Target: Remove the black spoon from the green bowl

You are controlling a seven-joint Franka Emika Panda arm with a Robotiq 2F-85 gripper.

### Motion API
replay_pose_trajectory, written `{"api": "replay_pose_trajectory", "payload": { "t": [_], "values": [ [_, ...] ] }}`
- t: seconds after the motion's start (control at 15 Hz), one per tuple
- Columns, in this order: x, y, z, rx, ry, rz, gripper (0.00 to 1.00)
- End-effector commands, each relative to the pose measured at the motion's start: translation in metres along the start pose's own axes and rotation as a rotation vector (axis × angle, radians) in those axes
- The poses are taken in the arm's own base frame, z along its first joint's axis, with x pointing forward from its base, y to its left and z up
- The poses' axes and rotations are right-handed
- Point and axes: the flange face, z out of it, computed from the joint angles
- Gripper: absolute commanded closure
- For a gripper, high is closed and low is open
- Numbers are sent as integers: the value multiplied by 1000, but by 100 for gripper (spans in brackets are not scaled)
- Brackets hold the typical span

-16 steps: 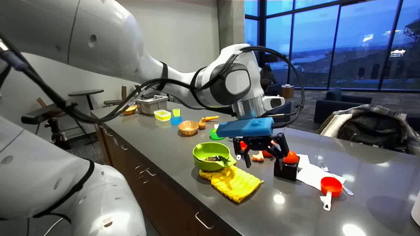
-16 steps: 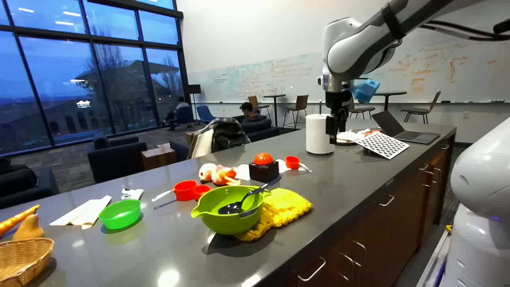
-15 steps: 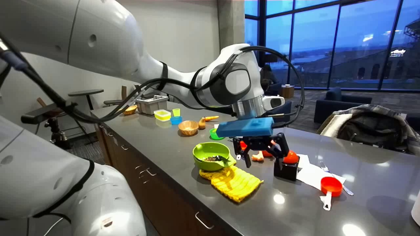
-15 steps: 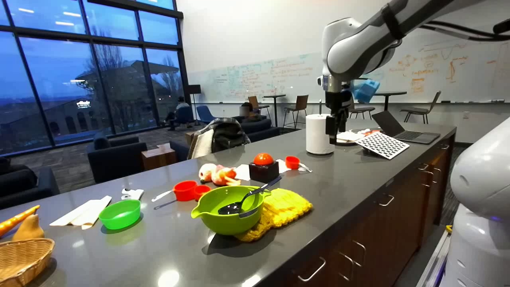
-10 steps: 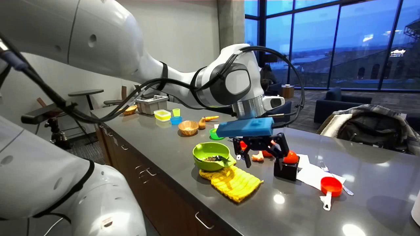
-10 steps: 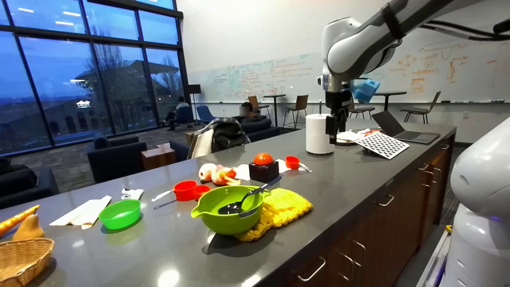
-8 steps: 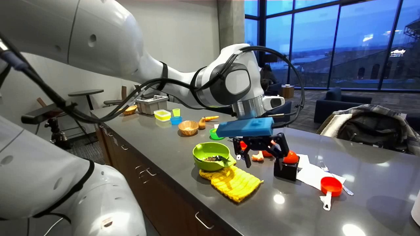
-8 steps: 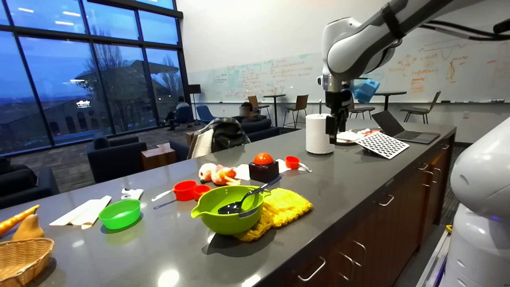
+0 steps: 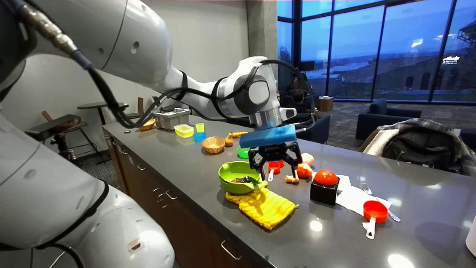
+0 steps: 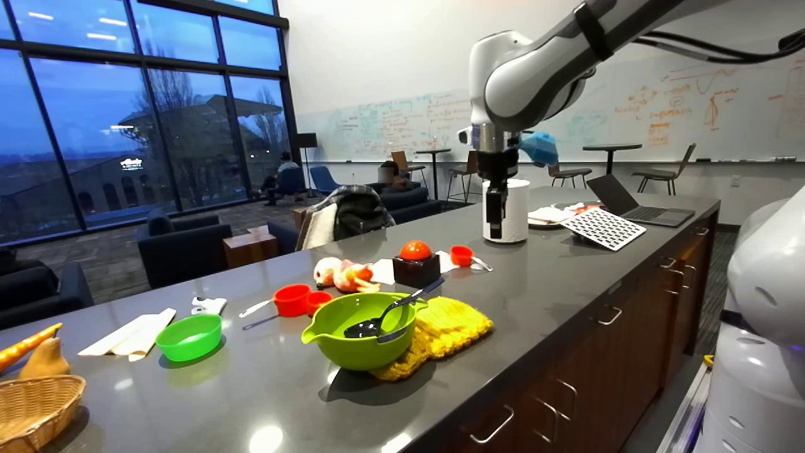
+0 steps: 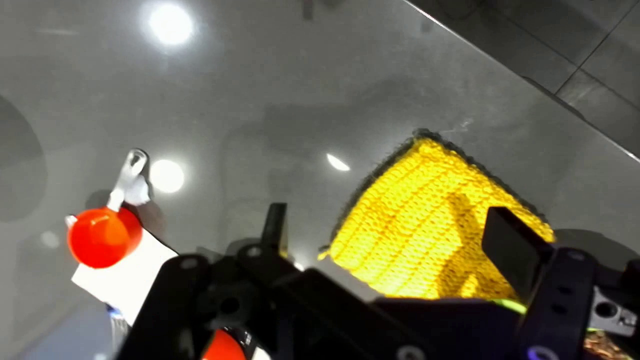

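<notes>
In an exterior view, the black spoon (image 10: pixel 395 305) is seen lying in the green bowl (image 10: pixel 352 353), its handle propped over the rim; in an exterior view, the jaws are shown spread, with nothing held, above the surface (image 9: pixel 327 242) beside the bowl, in which brown bits (image 9: pixel 237 181) are visible. In the wrist view, the yellow cloth (image 11: pixel 415 230) at the bowl's side is framed between them, so cloth could be pinched if they are lowered there; should rim and handle be gripped together, the bowl could be tipped and the bits spilled.
</notes>
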Motion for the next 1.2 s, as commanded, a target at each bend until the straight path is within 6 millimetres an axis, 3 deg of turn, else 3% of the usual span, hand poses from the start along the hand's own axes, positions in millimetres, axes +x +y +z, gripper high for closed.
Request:
{"api": "replay_pose_trajectory", "payload": {
  "t": [0.0,0.27,0.6,0.67,1.13],
  "values": [
    [43,-26,-8,19,-15,-203,0],
    [79,-57,-10,12,-19,-431,0],
    [109,-88,-6,10,-35,-714,0],
    [98,-83,-5,-1,-26,-622,0],
    [100,-83,0,3,-36,-626,0]
  ]
}}
